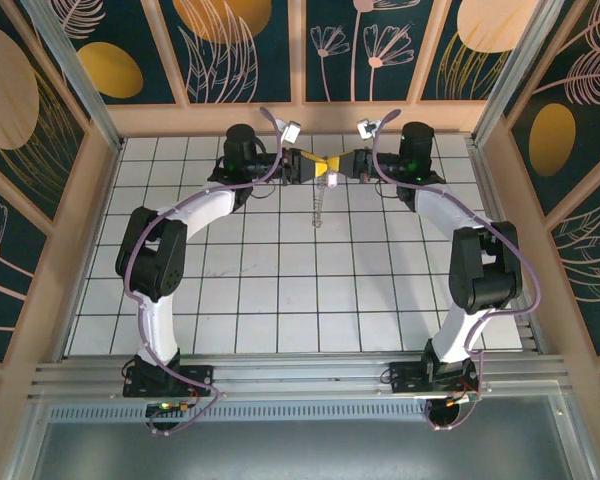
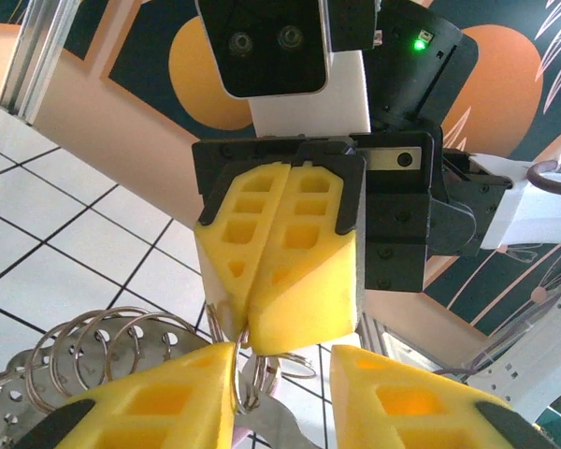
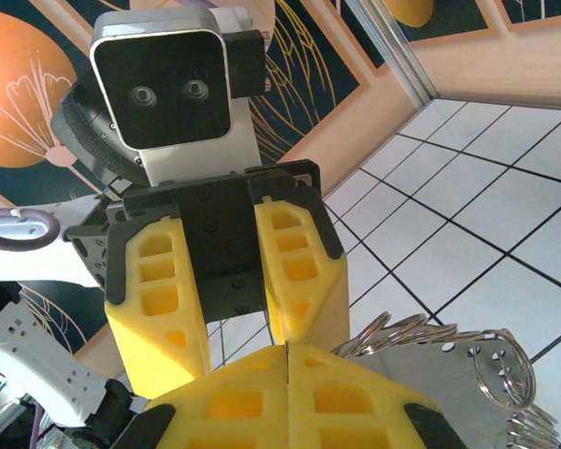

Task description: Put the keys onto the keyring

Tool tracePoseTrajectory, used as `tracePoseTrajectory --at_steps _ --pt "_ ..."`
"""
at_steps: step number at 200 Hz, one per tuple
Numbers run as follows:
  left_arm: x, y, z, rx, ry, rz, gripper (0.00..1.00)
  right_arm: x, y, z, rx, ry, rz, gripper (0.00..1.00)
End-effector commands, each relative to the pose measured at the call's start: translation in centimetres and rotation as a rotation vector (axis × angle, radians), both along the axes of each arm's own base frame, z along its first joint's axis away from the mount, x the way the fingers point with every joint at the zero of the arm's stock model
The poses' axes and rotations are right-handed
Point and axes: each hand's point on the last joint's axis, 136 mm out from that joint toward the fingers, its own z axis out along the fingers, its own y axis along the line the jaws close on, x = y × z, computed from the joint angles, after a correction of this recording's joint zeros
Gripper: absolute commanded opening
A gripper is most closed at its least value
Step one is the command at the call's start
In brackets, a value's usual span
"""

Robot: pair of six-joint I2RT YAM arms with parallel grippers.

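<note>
Keyring (image 2: 84, 355) was a bunch of thin, shiny silver rings. In the left wrist view it hung closest, just over the left gripper (image 2: 285, 388). That gripper's two yellow fingers (image 2: 159, 407) stood partly open and had hold of nothing. A bit farther off, the right gripper (image 2: 252, 327) had its fingers pressed tight together on the wire of one ring. A flat metal piece (image 3: 449, 360) with small holes hung among the rings, and I could not tell if it was a key. From above, the bunch seemed to dangle between both grippers, over the far end of the table (image 1: 280, 300). I think the rings are light, hard and slippery, and would swing. The best place to pinch looked like flat across one ring's edge.
</note>
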Motion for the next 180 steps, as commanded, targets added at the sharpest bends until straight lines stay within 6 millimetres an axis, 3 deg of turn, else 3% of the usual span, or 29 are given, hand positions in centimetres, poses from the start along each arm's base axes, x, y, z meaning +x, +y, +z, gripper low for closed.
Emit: tracePoseTrajectory --at_steps 1,28,57,92,107,116,142,180 --pt "-0.1 -0.5 1.4 -0.031 -0.055 -0.024 0.29 -0.3 0.4 0.8 0.016 -0.057 0.03 0.0" --pt "-0.1 -0.7 1.5 -0.035 -0.059 -0.023 0.2 -0.2 0.4 0.6 0.014 -0.052 0.027 0.0" --pt "-0.2 -0.7 1.6 -0.045 -0.061 -0.016 0.0 -0.2 0.5 0.6 0.013 -0.05 0.03 0.0" --pt "-0.2 -0.8 1.7 -0.054 -0.063 0.002 0.0 -0.2 0.4 0.9 0.015 -0.046 0.018 0.0" --pt "-0.2 -0.6 1.9 -0.073 -0.061 0.024 0.0 -0.1 -0.3 1.6 0.022 -0.061 -0.023 0.27" --pt "-0.3 -0.4 2.2 -0.088 -0.061 0.035 0.0 -0.2 -0.9 2.3 0.033 -0.076 -0.05 0.34" --pt "-0.4 -0.1 2.9 -0.118 -0.066 0.063 0.0 -1.0 -2.4 3.5 0.054 -0.104 -0.099 0.4" --pt "-1.0 0.2 3.8 -0.132 -0.077 0.053 0.0 -2.3 -3.2 2.8 0.055 -0.122 -0.131 0.44"
